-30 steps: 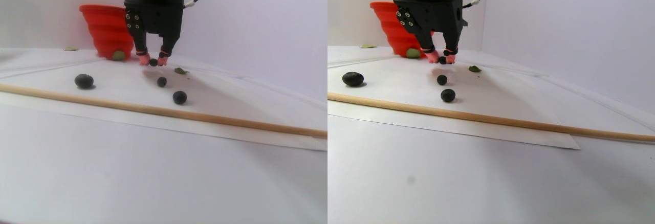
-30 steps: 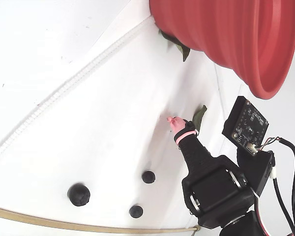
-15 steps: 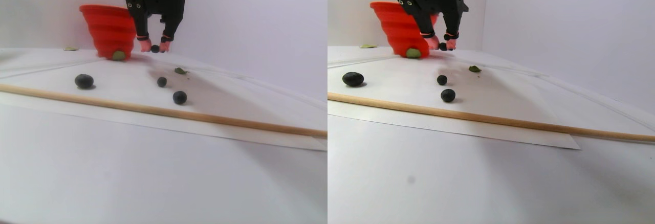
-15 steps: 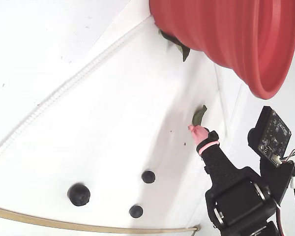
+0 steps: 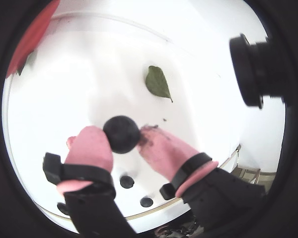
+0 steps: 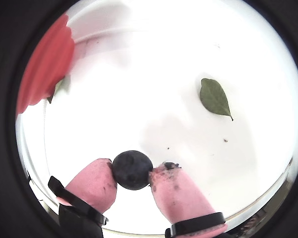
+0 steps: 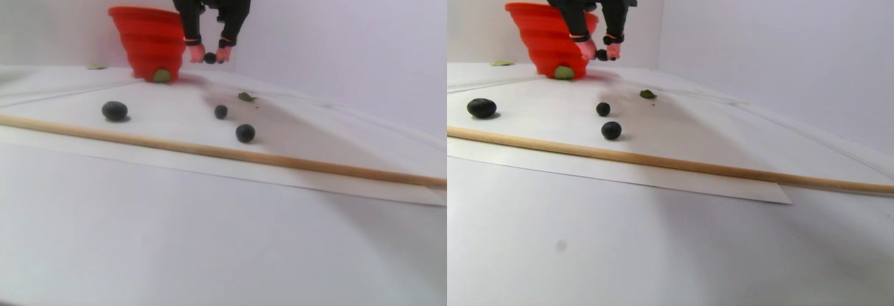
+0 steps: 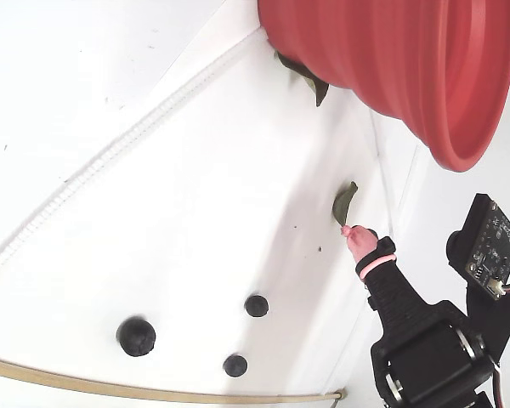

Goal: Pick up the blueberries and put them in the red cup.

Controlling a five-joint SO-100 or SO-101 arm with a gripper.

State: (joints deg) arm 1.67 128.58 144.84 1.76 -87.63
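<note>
The black two-fingered hand (image 7: 210, 57) with pink fingertips (image 6: 95, 181) is rising off the white bench (image 7: 209, 236), clenched on one small round dark blueberry (image 6: 132, 170) that a second ago sat near the surface. It is now hanging clear of the bench, just beside the large ridged red plastic cup (image 7: 145, 39), so the carry is probably under way. Three more dark blueberries (image 7: 245, 133) are waiting near the long wooden stick (image 7: 279, 161).
</note>
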